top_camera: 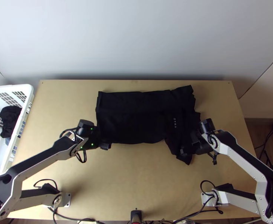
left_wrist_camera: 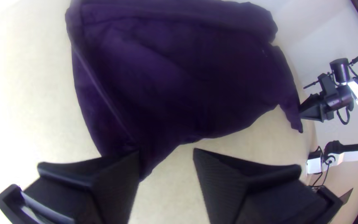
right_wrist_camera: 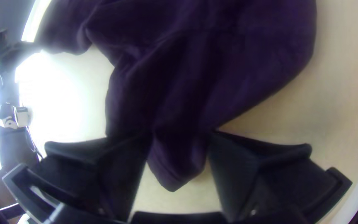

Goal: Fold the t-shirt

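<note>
The black cloth t-shirt [top_camera: 132,121] is lying across the middle of the light wooden tabletop [top_camera: 136,179], wider from side to side than from far to near. A long band of its fabric is running along the far side, and I cannot tell exactly how many layers are lying there. Small pale lettering is showing toward its right part. Beyond this lettering, the fabric is bunching in wrinkles, and a narrow end [top_camera: 184,156] is pointing toward the near edge.

The left gripper [top_camera: 102,139] is standing at the near left corner of the garment. In the left wrist view, the jaws of the left gripper [left_wrist_camera: 166,168] are standing apart, with bare wood between them, and one of them is overlapping the corner in the picture; whether it is touching, I cannot tell.

The right gripper [top_camera: 189,145] is standing over the narrow end. In the right wrist view, the jaws of the right gripper [right_wrist_camera: 180,153] are also standing apart, and this end is lying between them, not clenched.

At the left side of the tabletop, a white plastic basket with slotted walls [top_camera: 10,89] is holding a crumpled dark cloth [top_camera: 10,118].
</note>
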Motion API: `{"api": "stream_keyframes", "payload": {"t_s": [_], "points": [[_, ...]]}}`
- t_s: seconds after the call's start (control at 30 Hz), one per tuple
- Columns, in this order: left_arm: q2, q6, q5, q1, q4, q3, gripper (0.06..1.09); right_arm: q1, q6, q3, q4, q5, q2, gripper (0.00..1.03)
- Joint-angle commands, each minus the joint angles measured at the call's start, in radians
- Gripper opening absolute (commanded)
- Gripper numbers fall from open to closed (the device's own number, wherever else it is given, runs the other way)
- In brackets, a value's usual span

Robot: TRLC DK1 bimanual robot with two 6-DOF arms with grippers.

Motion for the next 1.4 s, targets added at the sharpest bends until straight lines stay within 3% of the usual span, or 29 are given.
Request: {"api": "stream_keyframes", "payload": {"t_s": [0.0,0.5,0.77,1.0,1.37], "points": [[0.066,0.011,0.002,-0.015,0.002,0.013,0.1,0.044,0.014,0.003,0.081,0.002,-0.004,0.03],[-0.094,-0.006,0.004,0.155,-0.041,0.116,0.1,-0.062,0.095,0.243,0.082,0.002,-0.163,0.03],[-0.17,-0.028,0.002,0.202,-0.062,0.205,0.1,-0.083,0.091,0.405,0.105,0.003,-0.194,0.03],[-0.098,-0.028,0.001,0.267,-0.093,0.311,0.1,-0.143,0.1,0.461,0.199,0.003,-0.074,0.03],[0.192,-0.078,-0.029,0.402,-0.005,0.522,0.1,-0.174,0.166,0.665,0.378,0.005,0.239,0.03]]}}
